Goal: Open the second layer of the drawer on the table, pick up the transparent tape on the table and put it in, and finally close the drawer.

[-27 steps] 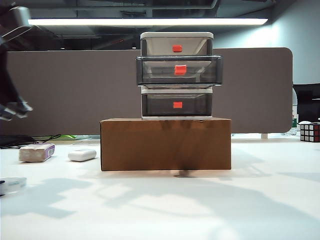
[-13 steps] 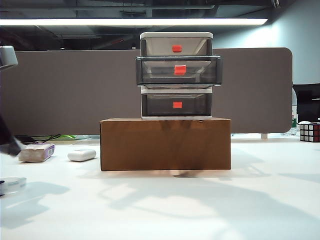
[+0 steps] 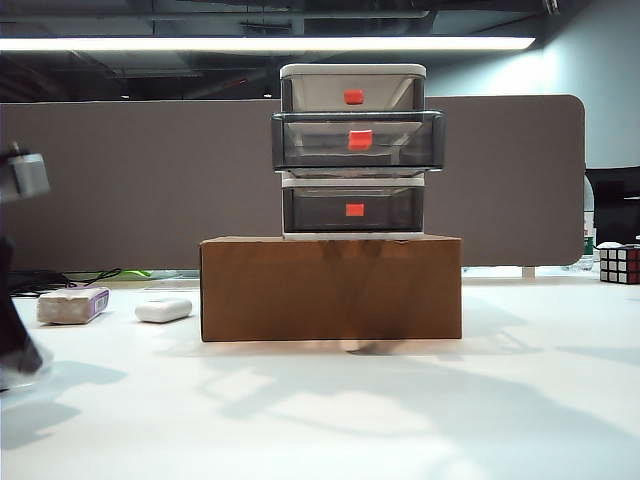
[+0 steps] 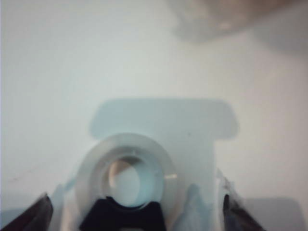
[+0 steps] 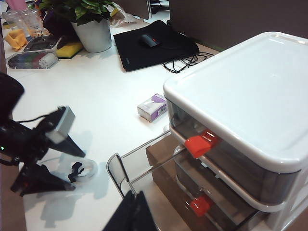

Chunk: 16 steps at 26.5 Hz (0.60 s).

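Note:
The drawer [image 3: 353,150] stands on a brown cardboard box, and its second layer [image 3: 357,142] is pulled out. The transparent tape [image 4: 127,175] lies flat on the white table [image 3: 420,410] at the far left. My left gripper [image 4: 134,201] is open and low over the tape, with one finger [image 4: 30,217] on each side of the roll. The right wrist view shows the tape [image 5: 89,169] under the left gripper [image 5: 72,167]. My right gripper [image 5: 135,204] is shut on nothing, just in front of the open layer's clear front rim [image 5: 115,169].
The cardboard box [image 3: 330,290] fills the table's middle. A grey-purple block [image 3: 72,305] and a white oblong case [image 3: 164,310] lie left of it. A Rubik's cube [image 3: 620,265] sits at the far right. A potted plant [image 5: 94,29] and a black mouse pad [image 5: 154,45] lie farther back.
My left arm has come down from mid height to the table at the far left, onto the tape. The drawer and the right arm have stayed put.

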Each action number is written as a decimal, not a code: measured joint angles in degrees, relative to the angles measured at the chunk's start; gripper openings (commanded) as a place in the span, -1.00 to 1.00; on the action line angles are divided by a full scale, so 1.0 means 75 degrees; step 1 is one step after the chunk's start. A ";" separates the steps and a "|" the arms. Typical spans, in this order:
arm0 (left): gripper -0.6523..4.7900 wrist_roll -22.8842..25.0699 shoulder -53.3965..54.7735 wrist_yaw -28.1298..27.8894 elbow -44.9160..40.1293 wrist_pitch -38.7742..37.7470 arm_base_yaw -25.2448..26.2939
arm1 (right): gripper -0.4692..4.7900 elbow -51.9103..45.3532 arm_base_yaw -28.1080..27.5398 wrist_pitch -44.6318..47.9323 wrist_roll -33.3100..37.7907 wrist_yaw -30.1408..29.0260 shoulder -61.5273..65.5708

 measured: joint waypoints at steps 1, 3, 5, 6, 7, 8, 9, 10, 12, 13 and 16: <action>0.93 0.0041 0.0274 0.0000 0.0000 0.0073 0.0000 | -0.84 0.0000 0.0000 -0.0003 -0.0003 0.0012 0.0000; 0.66 0.0052 0.0624 0.0003 0.0050 0.0411 -0.0003 | -0.84 0.0000 0.0000 0.0000 -0.0006 0.0119 0.0000; 0.56 0.0055 0.0764 0.0003 0.0058 0.0557 0.0003 | -0.84 0.0000 0.0000 -0.0003 -0.0006 0.0125 0.0000; 0.47 0.0050 0.0801 0.0017 0.0064 0.0609 0.0006 | -0.84 0.0000 0.0000 -0.0003 -0.0009 0.0128 0.0000; 0.34 0.0052 0.0807 0.0055 0.0067 0.0609 0.0003 | -0.84 0.0000 0.0000 0.0000 -0.0015 0.0137 0.0000; 0.08 0.0058 0.0807 0.0082 0.0067 0.0609 0.0000 | -0.84 0.0000 0.0000 -0.0003 -0.0017 0.0143 0.0003; -0.11 0.0058 0.0810 0.0099 0.0067 0.0606 0.0000 | -0.84 0.0000 0.0000 0.0000 -0.0023 0.0146 0.0000; -0.23 0.0029 0.0813 0.0163 0.0073 0.0606 0.0006 | -0.84 0.0000 -0.0003 -0.0003 -0.0023 0.0154 0.0000; -0.35 0.0032 0.0819 0.0303 0.0079 0.0606 0.0006 | -0.84 0.0000 0.0000 0.0000 -0.0026 0.0169 0.0000; -0.35 0.0026 0.0819 0.0388 0.0079 0.0606 0.0006 | -0.84 0.0000 0.0000 -0.0003 -0.0026 0.0172 0.0000; -0.35 0.0090 0.0816 0.0458 0.0079 0.0609 0.0006 | -0.84 0.0000 -0.0003 0.0000 -0.0026 0.0172 0.0000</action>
